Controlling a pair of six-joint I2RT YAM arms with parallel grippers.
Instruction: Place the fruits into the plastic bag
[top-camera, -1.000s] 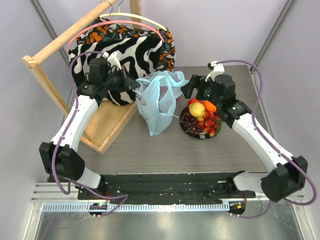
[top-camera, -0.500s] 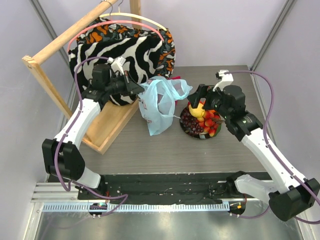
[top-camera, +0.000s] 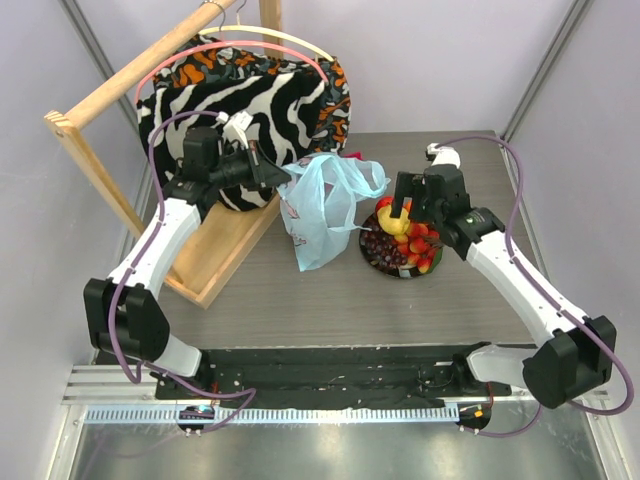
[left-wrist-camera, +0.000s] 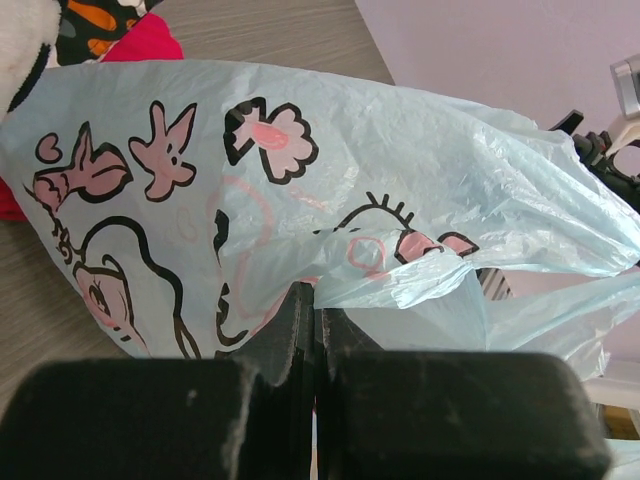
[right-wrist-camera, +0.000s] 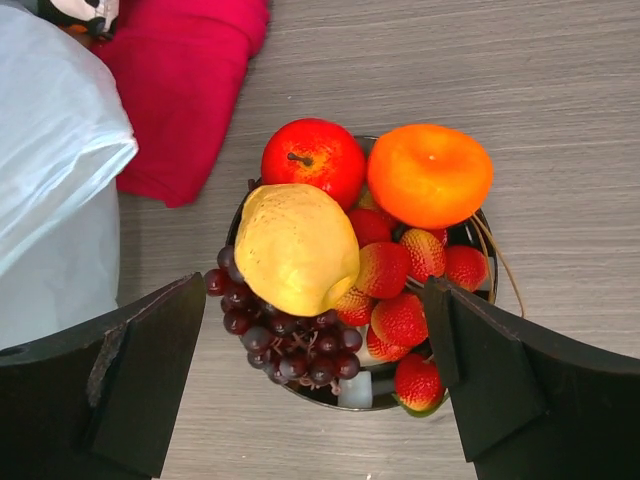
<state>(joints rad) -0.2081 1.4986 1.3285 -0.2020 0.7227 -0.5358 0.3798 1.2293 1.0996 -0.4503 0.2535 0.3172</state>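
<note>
The light-blue plastic bag (top-camera: 322, 215) stands on the table, left of the dark plate (top-camera: 385, 266). My left gripper (top-camera: 281, 178) is shut on the bag's upper edge and holds it up; in the left wrist view the closed fingertips (left-wrist-camera: 314, 300) pinch the printed film (left-wrist-camera: 300, 170). My right gripper (top-camera: 400, 203) hangs open and empty above the plate (right-wrist-camera: 330, 397), one finger on each side (right-wrist-camera: 315, 290). On the plate lie a red apple (right-wrist-camera: 312, 160), a yellow fruit (right-wrist-camera: 295, 248), an orange (right-wrist-camera: 430, 173), red-yellow balls (right-wrist-camera: 400, 300) and dark grapes (right-wrist-camera: 285, 345).
A red cloth (right-wrist-camera: 185, 90) lies on the table behind the plate, next to the bag. Zebra-striped fabric (top-camera: 255, 100) hangs on a wooden frame (top-camera: 215, 255) at the back left. The right table edge (top-camera: 525, 230) is near the right arm.
My right gripper has moved from behind the plate to directly above the fruits. My left gripper has shifted a little to the right with the bag's edge, and the bag mouth stands wider.
</note>
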